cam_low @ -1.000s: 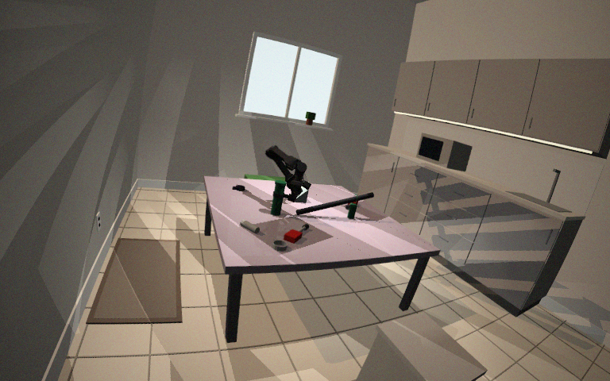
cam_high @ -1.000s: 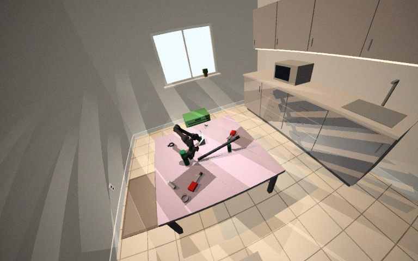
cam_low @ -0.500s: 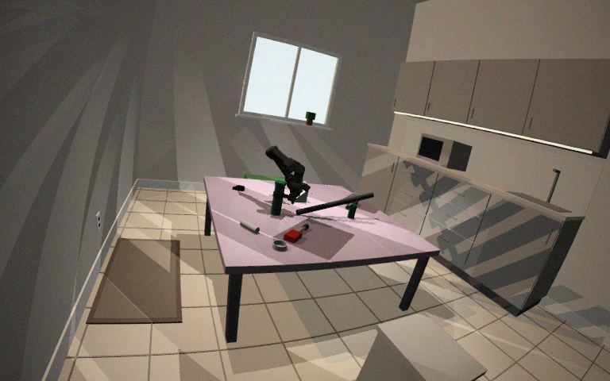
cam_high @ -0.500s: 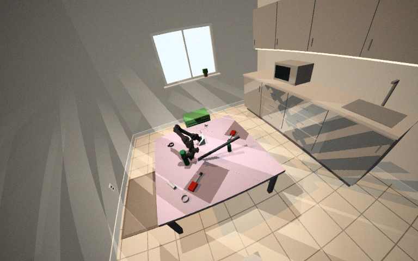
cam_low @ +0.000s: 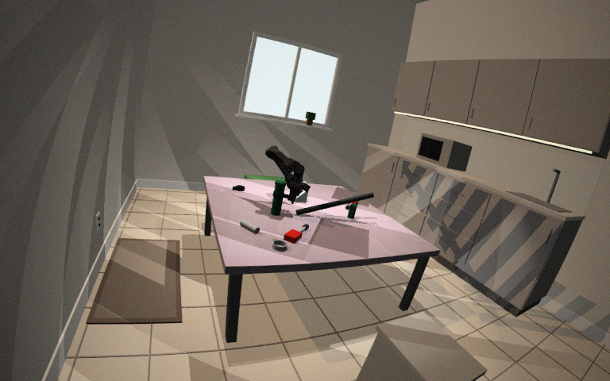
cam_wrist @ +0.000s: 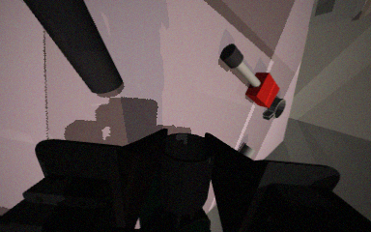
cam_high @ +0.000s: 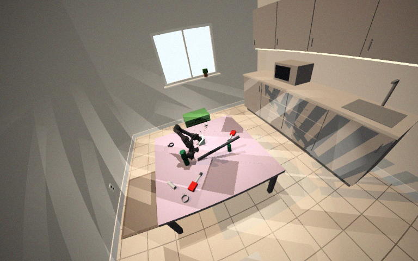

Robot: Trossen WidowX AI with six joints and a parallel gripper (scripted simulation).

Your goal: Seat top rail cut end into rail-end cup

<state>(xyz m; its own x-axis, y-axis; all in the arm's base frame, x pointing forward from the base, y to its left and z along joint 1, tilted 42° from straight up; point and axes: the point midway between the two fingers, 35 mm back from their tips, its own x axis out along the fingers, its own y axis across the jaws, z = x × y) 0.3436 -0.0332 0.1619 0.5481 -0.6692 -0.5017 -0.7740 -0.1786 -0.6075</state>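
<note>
The big green post (cam_high: pixel 185 158) (cam_low: pixel 277 199) stands upright beside the arm. My gripper (cam_wrist: pixel 185 134) is shut on the dark rail-end cup (cam_wrist: pixel 187 151), which hangs at the post's upper side with its open mouth showing between the fingertips. The brace band is mostly hidden by the fingers. The dark rail (cam_high: pixel 215 149) (cam_low: pixel 334 203) (cam_wrist: pixel 79 45) slopes down from the small green post (cam_high: pixel 229 148) (cam_low: pixel 351 212) toward the big post. Its low cut end is apart from the cup, out beyond the left finger in the wrist view. The loop cap is too small to make out clearly.
A red-headed tool (cam_high: pixel 192 186) (cam_low: pixel 292 236) (cam_wrist: pixel 263 90), a pale cylinder (cam_high: pixel 171 185) (cam_low: pixel 249 225) and a grey ring (cam_low: pixel 279 247) lie toward the table's front. Another red piece (cam_high: pixel 233 132) is behind the small post. A small black clamp (cam_high: pixel 170 144) (cam_low: pixel 238 188) lies back left.
</note>
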